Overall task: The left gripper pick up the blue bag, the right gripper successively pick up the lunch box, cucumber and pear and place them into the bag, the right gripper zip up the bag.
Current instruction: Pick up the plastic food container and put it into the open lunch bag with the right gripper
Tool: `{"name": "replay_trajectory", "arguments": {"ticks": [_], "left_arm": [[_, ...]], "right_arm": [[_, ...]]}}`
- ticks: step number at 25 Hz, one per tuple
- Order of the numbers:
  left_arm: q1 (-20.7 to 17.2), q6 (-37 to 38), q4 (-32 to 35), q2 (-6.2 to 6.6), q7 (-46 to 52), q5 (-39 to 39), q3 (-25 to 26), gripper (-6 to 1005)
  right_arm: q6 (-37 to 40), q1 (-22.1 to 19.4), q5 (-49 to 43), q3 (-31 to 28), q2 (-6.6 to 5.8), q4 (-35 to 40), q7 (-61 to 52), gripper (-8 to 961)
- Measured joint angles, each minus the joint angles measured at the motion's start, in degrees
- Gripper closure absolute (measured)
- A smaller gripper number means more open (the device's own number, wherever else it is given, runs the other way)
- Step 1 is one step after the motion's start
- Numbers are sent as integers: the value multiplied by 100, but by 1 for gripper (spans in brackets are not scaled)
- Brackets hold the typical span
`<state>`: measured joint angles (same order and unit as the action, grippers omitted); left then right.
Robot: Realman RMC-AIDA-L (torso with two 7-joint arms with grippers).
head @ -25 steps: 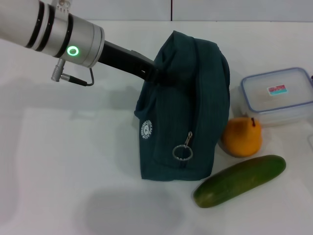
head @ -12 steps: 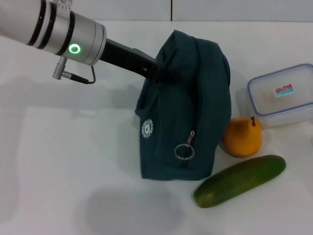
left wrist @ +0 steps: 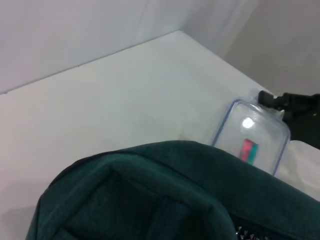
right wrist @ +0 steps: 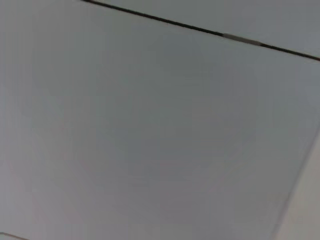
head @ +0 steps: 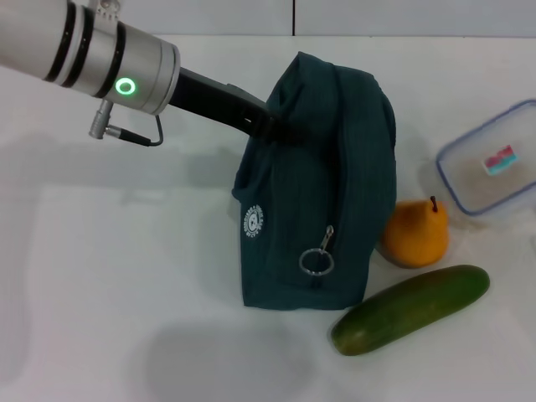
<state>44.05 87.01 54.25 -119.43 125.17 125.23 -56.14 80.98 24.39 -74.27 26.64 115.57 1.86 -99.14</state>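
Observation:
The blue bag (head: 327, 193) stands upright in mid-table, its zipper ring pull (head: 314, 262) hanging on the front. My left gripper (head: 272, 126) is shut on the bag's upper left fabric. The clear lunch box (head: 494, 167) hangs tilted at the right edge of the head view, partly cut off. In the left wrist view the lunch box (left wrist: 250, 137) shows beyond the bag (left wrist: 150, 195), with my right gripper (left wrist: 272, 101) shut on its far corner. The pear (head: 414, 233) sits right of the bag. The cucumber (head: 410, 308) lies in front of the pear.
The white table (head: 126, 276) stretches to the left and in front of the bag. A wall with a dark seam (head: 294, 17) runs along the back. The right wrist view holds only a plain grey surface with a dark line (right wrist: 200, 30).
The lunch box has risen, tilted and shifted right, now partly past the head view's edge. The left arm and the bag have barely moved.

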Motion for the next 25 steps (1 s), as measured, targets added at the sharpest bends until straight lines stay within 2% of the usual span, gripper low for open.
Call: {"name": "replay_trajectory", "arguments": {"ticks": [15,25], "left_arm": [[-23,9,20,4,-11,-43,-12,953],[95,37,83,0,18,-50,-103,953]], "right_arm": [[626,-109,162,0,0,19,-169,832],[1420,-26,571,0,0,36,-223,826]]}}
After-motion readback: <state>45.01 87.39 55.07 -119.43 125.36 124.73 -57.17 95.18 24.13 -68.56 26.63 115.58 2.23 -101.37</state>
